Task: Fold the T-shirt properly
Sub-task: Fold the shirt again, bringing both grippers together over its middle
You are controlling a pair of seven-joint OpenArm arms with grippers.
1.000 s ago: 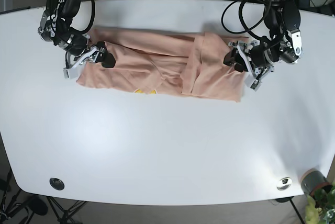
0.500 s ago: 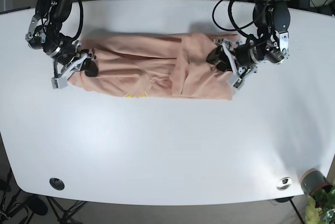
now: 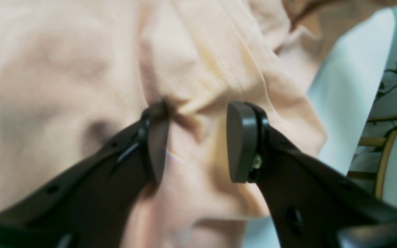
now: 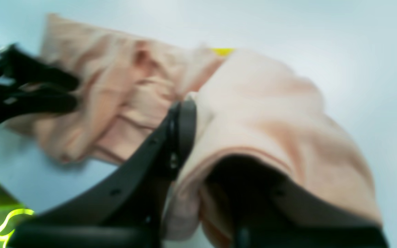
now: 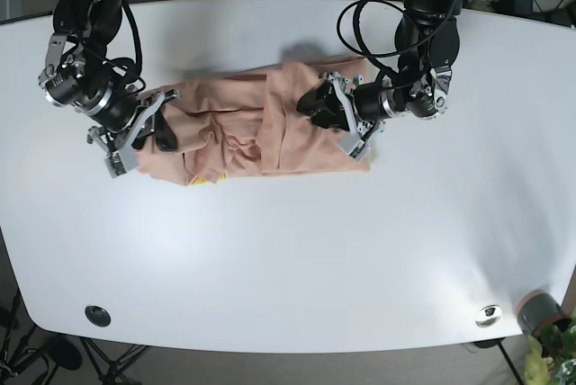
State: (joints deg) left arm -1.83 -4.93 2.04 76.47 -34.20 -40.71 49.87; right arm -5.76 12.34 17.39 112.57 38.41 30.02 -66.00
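Observation:
The peach T-shirt (image 5: 243,124) lies bunched and wrinkled across the upper middle of the white table (image 5: 288,259). A yellow print peeks out at its front edge. My left gripper (image 5: 326,113) sits on the shirt's right end. In the left wrist view its jaws (image 3: 198,141) stand partly apart with a puckered fold of the T-shirt (image 3: 202,51) between them. My right gripper (image 5: 155,131) is at the shirt's left end. In the right wrist view it (image 4: 212,155) holds the T-shirt (image 4: 260,103), and the cloth drapes over and hides one finger.
A black round insert (image 5: 97,316) sits near the front left edge of the table. A metal disc (image 5: 489,315) is near the front right. A plant (image 5: 549,353) stands off the front right corner. Cables hang behind the far edge.
The left gripper has moved toward the middle of the table with the shirt's right end, and the right one has risen with the left end. The left gripper has travelled furthest. The shirt is now shorter and more bunched.

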